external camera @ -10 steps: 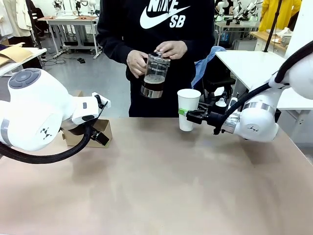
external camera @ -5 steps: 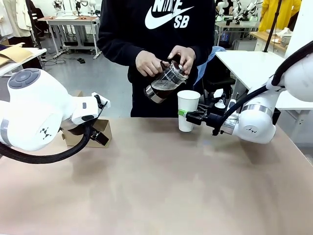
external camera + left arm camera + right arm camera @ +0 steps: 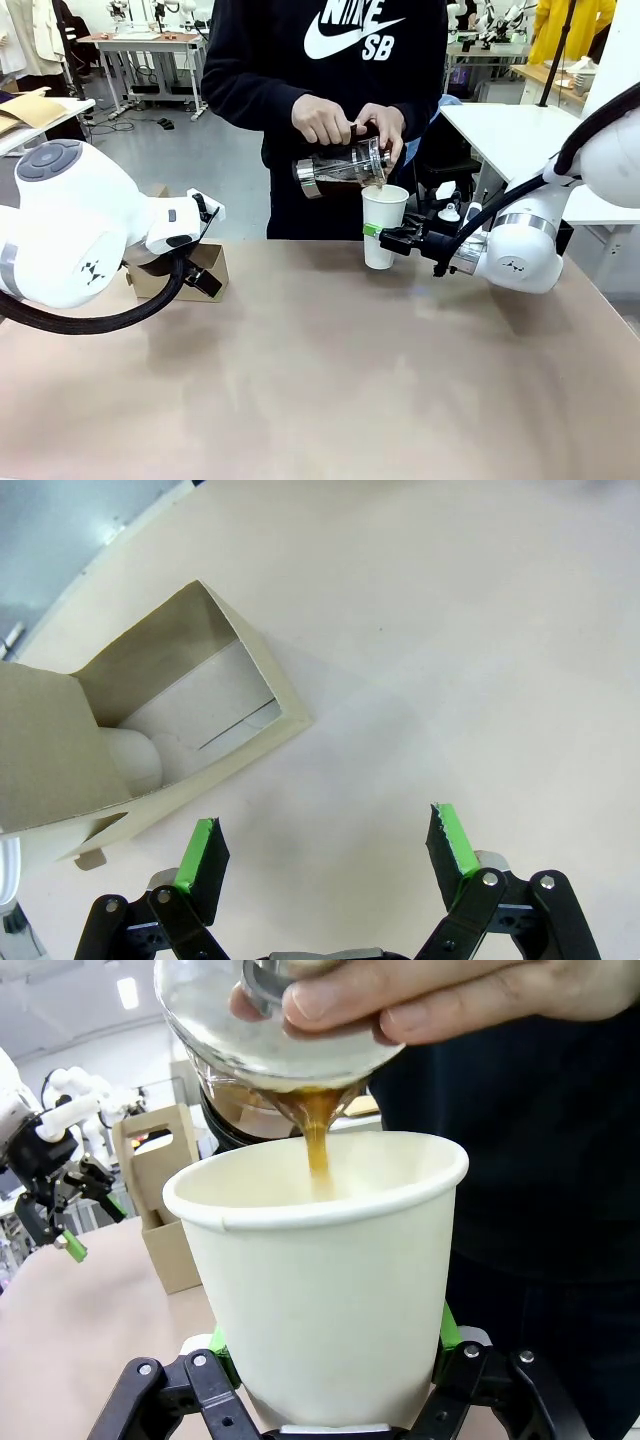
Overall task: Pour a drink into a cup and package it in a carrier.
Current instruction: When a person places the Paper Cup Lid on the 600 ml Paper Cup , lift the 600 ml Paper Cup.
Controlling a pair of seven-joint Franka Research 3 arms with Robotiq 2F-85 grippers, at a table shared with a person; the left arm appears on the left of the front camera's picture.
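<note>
Pouring: R jaws clamped on tall white paper cup [image 3: 330, 1290], axis upright.
Brown cardboard carrier [image 3: 218, 260] at cup's 9 o'clock, beside L jaws, spread, empty; L arm nearer.

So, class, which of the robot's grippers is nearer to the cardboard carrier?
Left. The left gripper hangs open just beside the carrier on the table's left side; the right gripper is far across the table, shut on the cup.

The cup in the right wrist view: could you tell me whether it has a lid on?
No, the cup is open-topped, and the drink streams into it from the jar.
</note>
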